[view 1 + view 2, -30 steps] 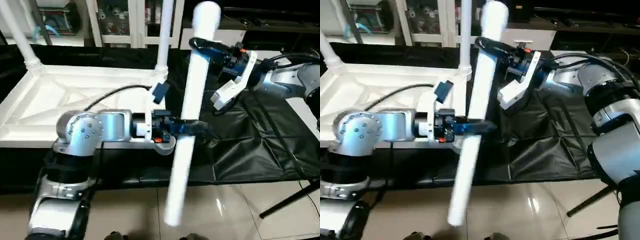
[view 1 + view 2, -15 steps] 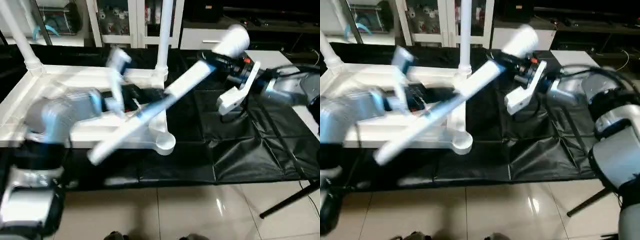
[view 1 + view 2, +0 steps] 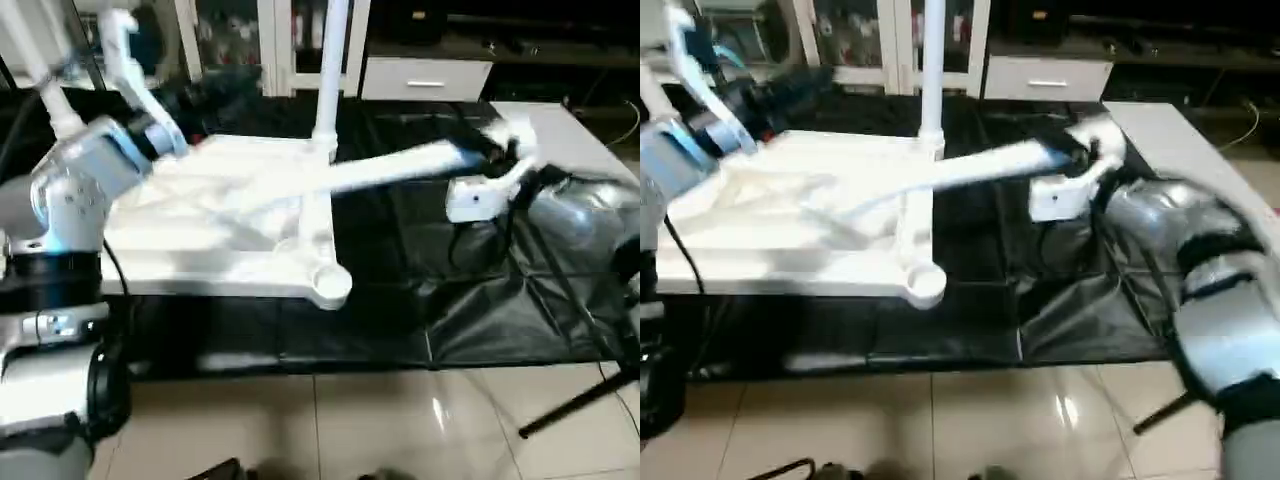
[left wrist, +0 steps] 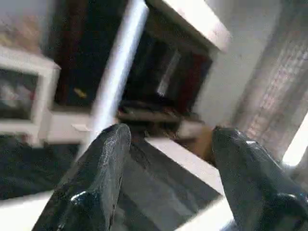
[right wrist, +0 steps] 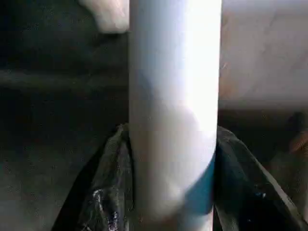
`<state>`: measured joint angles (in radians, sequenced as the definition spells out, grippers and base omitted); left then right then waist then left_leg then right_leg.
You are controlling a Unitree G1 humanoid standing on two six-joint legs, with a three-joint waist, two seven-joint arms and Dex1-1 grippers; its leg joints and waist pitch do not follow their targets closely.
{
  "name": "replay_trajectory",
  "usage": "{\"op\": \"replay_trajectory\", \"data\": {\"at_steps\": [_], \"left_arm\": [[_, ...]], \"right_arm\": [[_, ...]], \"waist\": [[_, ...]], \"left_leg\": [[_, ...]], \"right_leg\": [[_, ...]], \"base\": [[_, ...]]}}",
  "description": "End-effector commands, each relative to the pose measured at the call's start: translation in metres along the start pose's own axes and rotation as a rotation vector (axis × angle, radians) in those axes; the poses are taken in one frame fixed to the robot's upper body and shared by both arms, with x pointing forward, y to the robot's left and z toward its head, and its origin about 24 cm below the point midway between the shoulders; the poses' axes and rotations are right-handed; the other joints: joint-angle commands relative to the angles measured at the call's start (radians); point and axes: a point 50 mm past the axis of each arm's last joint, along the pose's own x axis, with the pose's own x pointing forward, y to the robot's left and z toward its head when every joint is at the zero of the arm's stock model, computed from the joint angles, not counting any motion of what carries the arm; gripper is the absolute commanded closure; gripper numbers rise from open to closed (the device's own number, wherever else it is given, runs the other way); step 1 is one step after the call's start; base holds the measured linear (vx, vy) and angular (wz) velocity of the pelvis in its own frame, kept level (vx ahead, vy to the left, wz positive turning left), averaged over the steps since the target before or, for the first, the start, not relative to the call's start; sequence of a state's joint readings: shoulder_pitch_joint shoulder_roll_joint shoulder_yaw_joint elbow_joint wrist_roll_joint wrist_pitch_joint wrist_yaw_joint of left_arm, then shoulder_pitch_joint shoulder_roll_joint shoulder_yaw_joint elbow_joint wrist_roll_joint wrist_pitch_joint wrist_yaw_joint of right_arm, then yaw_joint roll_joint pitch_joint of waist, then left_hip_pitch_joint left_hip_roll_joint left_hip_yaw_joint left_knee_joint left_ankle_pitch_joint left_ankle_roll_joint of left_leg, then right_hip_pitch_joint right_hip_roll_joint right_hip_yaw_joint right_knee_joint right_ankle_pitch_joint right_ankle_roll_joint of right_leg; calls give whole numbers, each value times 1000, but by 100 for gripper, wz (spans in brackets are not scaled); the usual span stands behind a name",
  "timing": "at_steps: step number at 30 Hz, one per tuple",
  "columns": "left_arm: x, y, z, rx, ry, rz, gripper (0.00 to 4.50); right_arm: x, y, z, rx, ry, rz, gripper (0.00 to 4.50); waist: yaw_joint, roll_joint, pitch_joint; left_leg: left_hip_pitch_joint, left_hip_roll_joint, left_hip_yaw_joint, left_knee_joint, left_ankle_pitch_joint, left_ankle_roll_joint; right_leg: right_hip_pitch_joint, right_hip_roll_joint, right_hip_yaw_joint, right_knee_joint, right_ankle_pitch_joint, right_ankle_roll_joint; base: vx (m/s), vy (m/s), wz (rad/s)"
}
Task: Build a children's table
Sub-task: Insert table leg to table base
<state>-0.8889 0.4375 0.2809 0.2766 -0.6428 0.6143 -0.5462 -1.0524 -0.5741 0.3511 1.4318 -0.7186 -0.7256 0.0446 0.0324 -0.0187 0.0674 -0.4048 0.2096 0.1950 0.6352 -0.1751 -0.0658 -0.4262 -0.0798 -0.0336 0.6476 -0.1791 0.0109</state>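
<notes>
The children's table top (image 3: 200, 250) lies underside up on the black-draped work table. Two white legs stand upright in its far sockets, one (image 3: 328, 70) at the far right corner and one (image 3: 40, 70) at the far left. The near right socket (image 3: 330, 285) is open. My right gripper (image 3: 1080, 152) is shut on a third leg (image 3: 380, 172), which lies almost level across the top; in the right wrist view the leg (image 5: 173, 115) sits between the fingers (image 5: 110, 183). My left gripper (image 4: 168, 134) is open and holds nothing, raised at the far left (image 3: 800, 88).
The black drape (image 3: 500, 300) lies creased to the right of the top. White shelving (image 3: 270, 40) stands behind the work table. A white board (image 3: 1170, 130) lies at the far right, and a black stand leg (image 3: 580, 405) crosses the tiled floor.
My left gripper has let go of the leg and swung up to the far left. My right gripper has tipped the leg from upright down to almost level over the top.
</notes>
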Motion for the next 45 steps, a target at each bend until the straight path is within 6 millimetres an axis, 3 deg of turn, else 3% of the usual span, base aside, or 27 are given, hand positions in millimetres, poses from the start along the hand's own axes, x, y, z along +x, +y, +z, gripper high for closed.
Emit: {"op": "replay_trajectory", "data": {"at_steps": [1, 2, 3, 4, 6, 7, 8, 9, 10, 11, 14, 16, 18, 20, 21, 22, 23, 24, 25, 26, 27, 29, 33, 35, 37, 45], "left_arm": [[0, 1, 10, 58, -44, 46, 142], [-3, 7, 15, 130, -69, 122, 142], [-6, 14, 21, 182, -106, 212, 142], [-9, 19, 23, 213, -114, 277, 142], [-11, 22, 24, 228, -117, 314, 142], [-13, 24, 22, 265, -100, 343, 142], [-13, 24, 22, 265, -100, 343, 142], [-14, 20, 3, 286, -29, 327, 142], [-13, 17, -6, 287, 0, 305, 142], [-12, 12, -16, 271, 29, 273, 142], [-10, 1, -32, 243, 78, 207, 142], [-6, -24, -64, 200, 165, 64, 142], [-5, -35, -78, 179, 201, 1, 142], [-5, -43, -90, 165, 226, -41, 142], [-5, -47, -99, 159, 237, -56, 142], [-5, -48, -102, 158, 240, -56, 142], [-6, -49, -106, 155, 245, -54, 142], [-7, -50, -110, 152, 249, -44, 142], [-8, -50, -112, 149, 249, -38, 142], [-8, -51, -113, 146, 251, -40, 142], [-10, -53, -115, 136, 259, -51, 142], [-11, -57, -115, 106, 256, -70, 142], [-11, -62, -113, 82, 243, -94, 142], [-11, -62, -113, 80, 240, -92, 142], [-11, -63, -115, 89, 238, -85, 142], [-10, -69, -114, 84, 234, -84, 142]], "right_arm": [[-3, -5, -9, 117, 66, -16, 267], [-3, -3, -13, 233, 102, -51, 267], [-2, -4, -16, 363, 130, -122, 267], [-2, -6, -17, 468, 137, -168, 267], [-1, -6, -17, 532, 137, -192, 267], [1, -9, -17, 681, 135, -251, 267], [1, -9, -17, 681, 135, -251, 267], [10, -12, -8, 1044, 60, -301, 267], [14, -13, -3, 1179, 11, -302, 268], [18, -14, 3, 1300, -51, -275, 268], [24, -18, 14, 1476, -173, -202, 268], [27, -18, 39, 1698, -419, 27, 268], [24, -15, 51, 1758, -514, 141, 268], [19, -12, 63, 1806, -609, 248, 268], [20, -10, 38, 1875, -567, 254, 268], [19, -10, 40, 1896, -601, 265, 268], [14, -10, 47, 1924, -669, 301, 268], [3, -9, 67, 1946, -787, 404, 268], [-7, -8, 83, 1942, -856, 488, 268], [-9, -9, 83, 1951, -870, 499, 268], [-18, -12, 83, 1977, -919, 539, 268], [-24, -14, 83, 1981, -937, 565, 268], [-27, -12, 81, 1948, -911, 607, 268], [-29, -10, 82, 1921, -881, 602, 268], [-33, -8, 88, 1885, -831, 585, 268], [-39, -10, 96, 1866, -812, 580, 268]], "waist": [[1, 1, -89], [1, -2, -90], [3, 1, -89], [1, -5, -90], [4, -2, -90], [7, 0, -89], [6, 0, -89], [6, -6, -90], [7, -4, -86], [10, 1, -91], [23, 5, -94], [40, 6, -96], [51, 6, -97], [65, 7, -94], [68, 5, -99], [59, 1, -94], [78, 9, -76], [78, 12, -73], [84, 11, -81], [84, 9, -83], [81, 5, -92], [80, 1, -91], [71, -5, -76], [70, -4, -75], [72, -7, -76], [65, -4, -82]], "left_leg": [[21, 1, -1, -55, -215, 76], [21, 1, 0, -55, -209, 79], [23, 3, -1, -56, -207, 77], [23, 5, -1, -57, -207, 77], [25, 6, -2, -57, -195, 67], [28, 6, -1, -56, -198, 57], [28, 6, 1, -57, -205, 60], [28, 7, 2, -58, -221, 65], [23, 11, -4, -63, -228, 79], [29, 14, -4, -61, -213, 80], [29, 17, -2, -62, -174, 97], [29, 20, 0, -61, -136, 103], [31, 22, 0, -62, -121, 101], [36, 23, 2, -64, -142, 77], [40, 28, 5, -62, -195, 49], [32, 23, 2, -62, -208, 18], [51, 24, 9, -72, -294, -8], [46, 20, 3, -79, -279, -11], [49, 24, -3, -84, -252, -10], [46, 23, -8, -89, -229, -9], [41, 21, -8, -87, -194, -18], [39, 20, -2, -84, -194, -33], [41, 14, -6, -91, -305, -70], [42, 14, -9, -92, -319, -78], [43, 14, -10, -94, -287, -76], [36, 14, -10, -95, -244, -66]], "right_leg": [[62, -20, 19, -50, 8, -289], [63, -20, 19, -51, 9, -290], [62, -24, 19, -52, -1, -288], [64, -23, 19, -52, -5, -282], [61, -27, 18, -51, -21, -280], [56, -27, 18, -53, -35, -284], [56, -27, 19, -54, -39, -284], [59, -27, 20, -54, -48, -285], [62, -35, 20, -52, -59, -285], [57, -35, 19, -53, -48, -295], [60, -34, 16, -48, 7, -331], [62, -32, 12, -43, 47, -343], [59, -34, 12, -44, 53, -337], [53, -35, 13, -50, 4, -321], [49, -42, 13, -53, -54, -326], [50, -38, 10, -55, -101, -333], [38, -39, 16, -80, -193, -287], [47, -33, 15, -78, -191, -260], [53, -37, 15, -73, -160, -213], [60, -36, 13, -75, -145, -197], [60, -38, 11, -68, -127, -200], [53, -40, 13, -72, -152, -217], [42, -47, 16, -100, -390, -141], [42, -49, 15, -107, -433, -120], [42, -48, 17, -111, -419, -96], [46, -43, 16, -97, -310, -131]], "base": [[0, 0, 0], [0, 0, 0], [0, 0, 0], [0, 0, 0], [0, 0, 0], [0, 0, 0], [0, 0, 0], [0, 0, 0], [0, 0, 0], [0, 0, 0], [0, 0, 0], [0, 0, 0], [0, 0, 0], [0, 0, 0], [0, 0, 0], [0, 0, 0], [0, 0, 0], [0, 0, 0], [0, 0, 0], [0, 0, 0], [0, 0, 0], [0, 0, 0], [0, 0, 0], [0, 0, 0], [0, 0, 0], [0, 0, 0]]}}
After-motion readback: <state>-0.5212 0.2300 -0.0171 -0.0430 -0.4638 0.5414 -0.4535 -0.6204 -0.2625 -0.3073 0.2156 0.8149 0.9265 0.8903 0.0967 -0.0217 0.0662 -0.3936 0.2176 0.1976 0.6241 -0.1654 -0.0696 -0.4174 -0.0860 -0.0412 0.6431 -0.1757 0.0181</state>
